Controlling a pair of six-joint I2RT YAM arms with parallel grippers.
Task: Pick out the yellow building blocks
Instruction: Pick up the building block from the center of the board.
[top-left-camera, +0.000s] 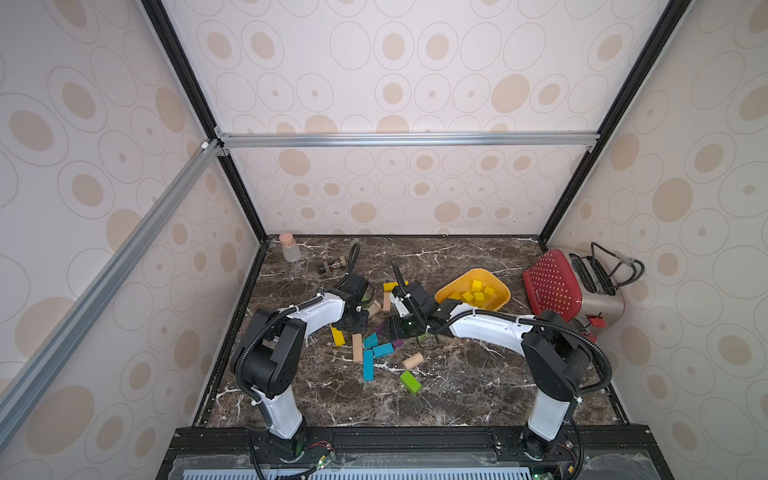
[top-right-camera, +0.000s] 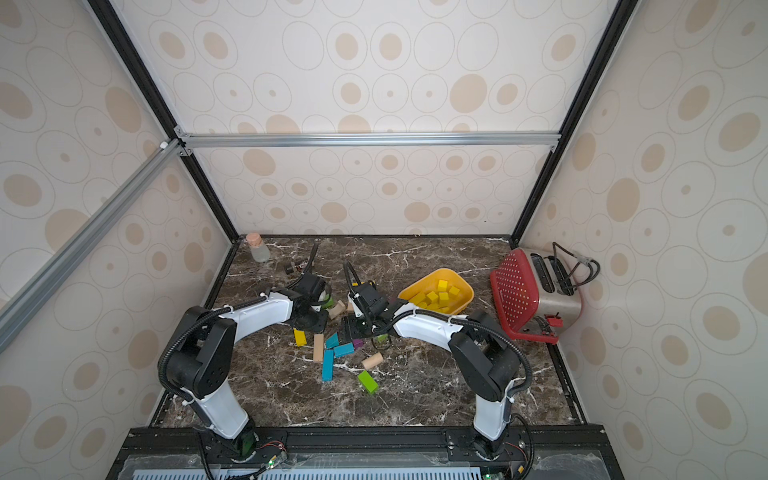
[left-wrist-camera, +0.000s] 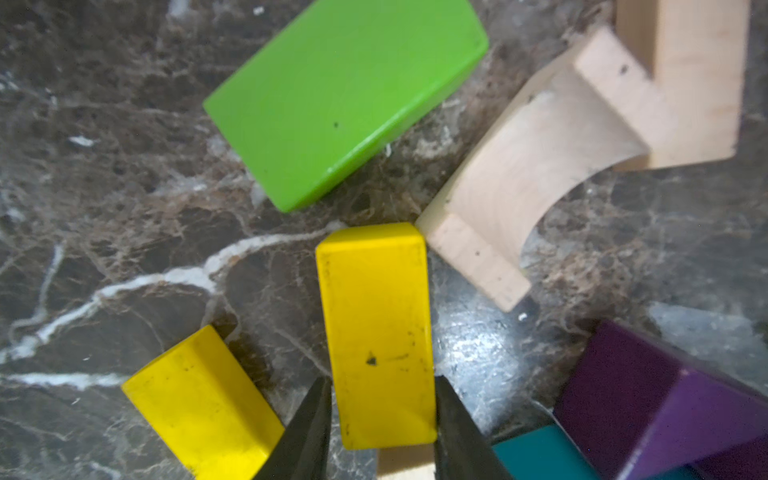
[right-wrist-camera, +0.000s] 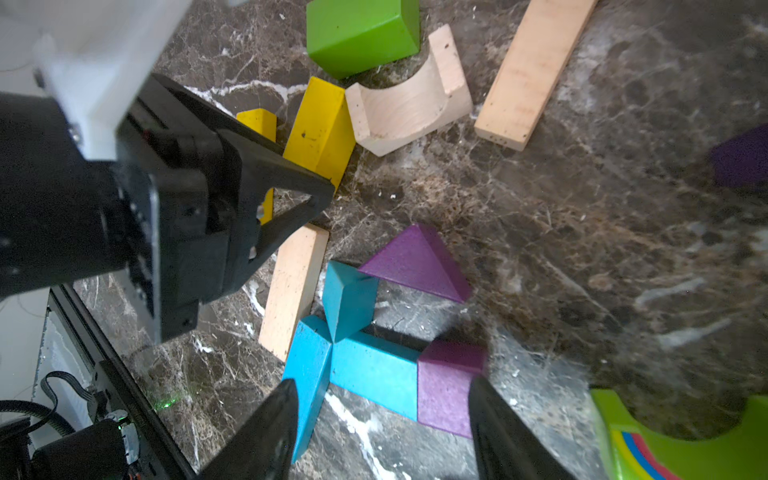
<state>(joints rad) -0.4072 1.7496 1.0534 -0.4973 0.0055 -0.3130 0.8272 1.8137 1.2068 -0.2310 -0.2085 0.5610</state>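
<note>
A yellow bar (left-wrist-camera: 376, 332) lies on the marble, and my left gripper (left-wrist-camera: 382, 380) is shut on it, one finger pressed to each long side. A second yellow block (left-wrist-camera: 199, 403) lies just beside it, also seen in a top view (top-left-camera: 337, 336). Another yellow block (top-left-camera: 390, 286) shows behind the right wrist. Several yellow blocks (top-left-camera: 478, 291) sit in the orange-yellow bowl (top-left-camera: 473, 272). My right gripper (right-wrist-camera: 382, 382) hangs open above blue (right-wrist-camera: 374, 374) and purple blocks (right-wrist-camera: 449, 386), holding nothing.
Green block (left-wrist-camera: 345, 99), wooden arch (left-wrist-camera: 519, 178), wooden planks (right-wrist-camera: 536, 70), purple wedge (right-wrist-camera: 415, 262) crowd the held bar. A lime block (top-left-camera: 410, 381) and wooden cylinder (top-left-camera: 412, 360) lie nearer the front. A toaster has a dotted red side; a corked bottle (top-left-camera: 289, 247) stands at the back left.
</note>
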